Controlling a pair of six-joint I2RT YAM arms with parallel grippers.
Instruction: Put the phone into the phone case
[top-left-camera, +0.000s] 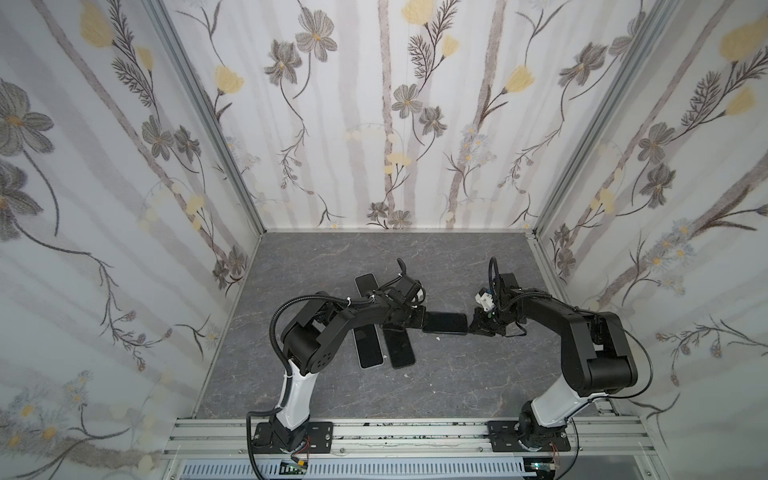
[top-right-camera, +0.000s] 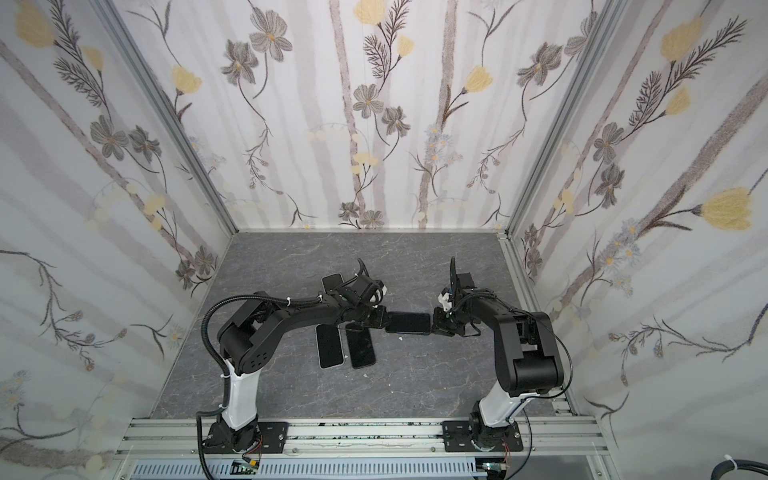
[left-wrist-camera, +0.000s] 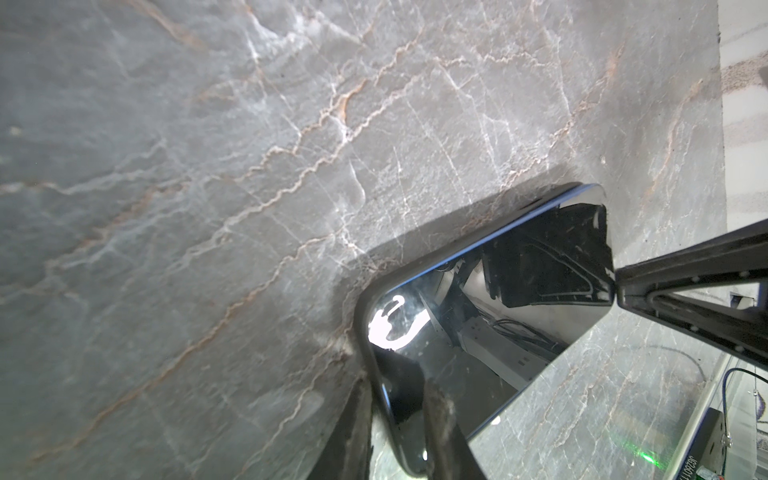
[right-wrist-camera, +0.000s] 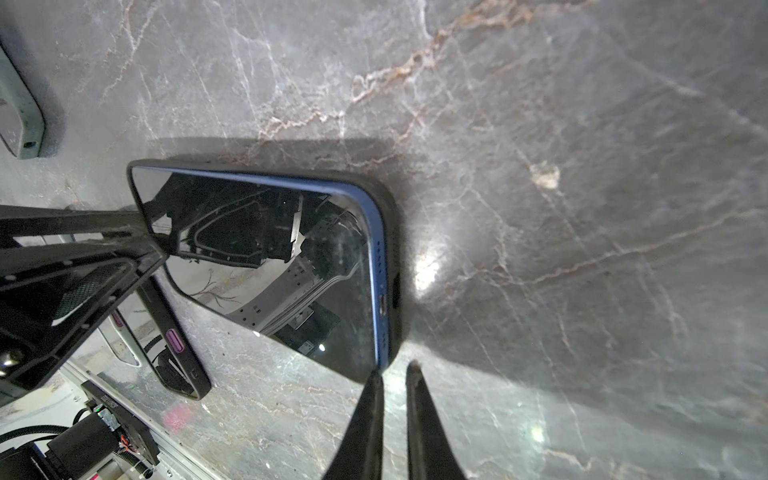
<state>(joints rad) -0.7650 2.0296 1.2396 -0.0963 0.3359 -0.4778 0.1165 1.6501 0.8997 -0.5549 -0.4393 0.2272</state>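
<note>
Left gripper (top-left-camera: 417, 321) is clamped on one end of the phone (top-left-camera: 444, 323), at the middle of the table (top-left-camera: 457, 382). Right gripper (right-wrist-camera: 395, 369) is pinched almost closed on nothing, its tips at the phone's opposite corner. I count one blue-edged phone, seated at that end in one black case (right-wrist-camera: 395, 266). Three more dark slabs (top-left-camera: 368, 349) lie by the left arm; phones or cases, I cannot tell. One label (left-wrist-camera: 688, 467) of digits by the rail is too blurred to read.

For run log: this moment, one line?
phone: partly in case | left gripper: shut on phone | right gripper: shut, fingers at phone's end
</note>
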